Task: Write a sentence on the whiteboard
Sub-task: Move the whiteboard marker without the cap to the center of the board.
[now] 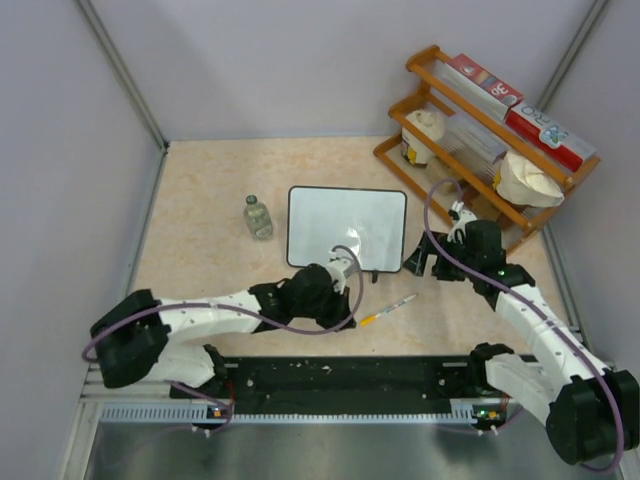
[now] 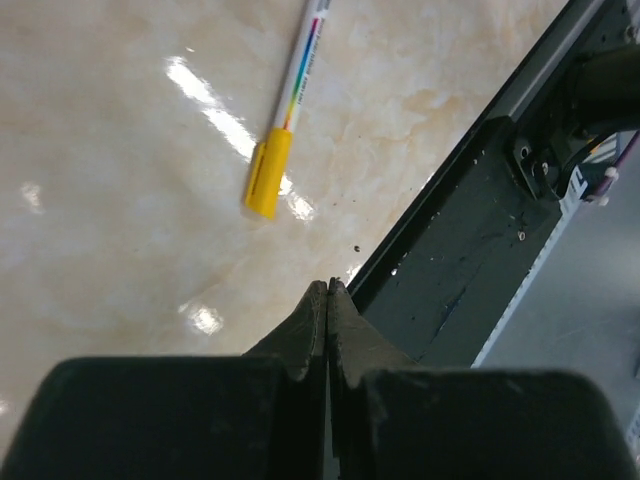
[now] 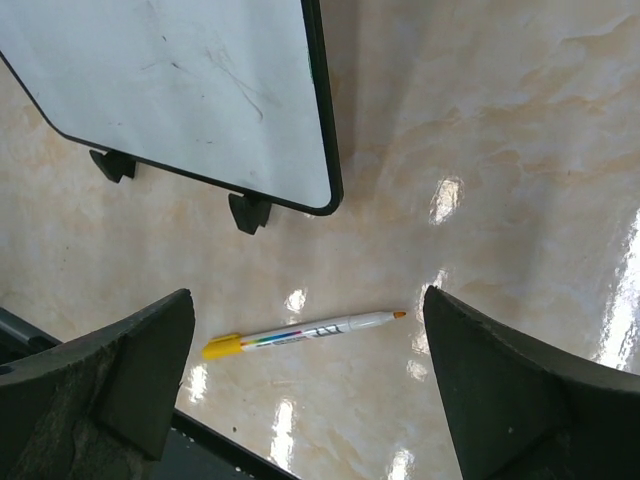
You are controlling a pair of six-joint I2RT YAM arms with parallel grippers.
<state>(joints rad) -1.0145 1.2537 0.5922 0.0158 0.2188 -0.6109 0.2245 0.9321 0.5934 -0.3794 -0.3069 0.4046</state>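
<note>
— Two sets of fingers. What is each doing?

— My left fingers [image 2: 300, 340] are pressed shut on nothing, tips meeting, hanging over the desk [image 2: 120, 230] at the near edge of the whiteboard [image 1: 347, 225]. My right fingers [image 3: 130, 370] are spread wide and empty, just off the whiteboard's near right corner.

— And the marker?

— The marker [image 3: 300, 333] lies flat on the desk, framed between my right fingers in that wrist's view. It is just on my side of the whiteboard's feet and touches nothing. It has a slim round barrel, white with a rainbow stripe, a yellow end and an orange tip that looks bare.

— How will it handle?

— Light and stiff, I'd judge. But it is smooth plastic on a glossy marble-look top, so it could roll or skid. I would take it across the middle of the barrel, clear of the tip.

— The whiteboard itself?

— Face up at mid-desk: glossy white, thin black frame, rounded corners, two small black feet on its near edge. There are only faint grey smudges and no sentence yet. It looks light enough to slide under a pressing tip.
</note>
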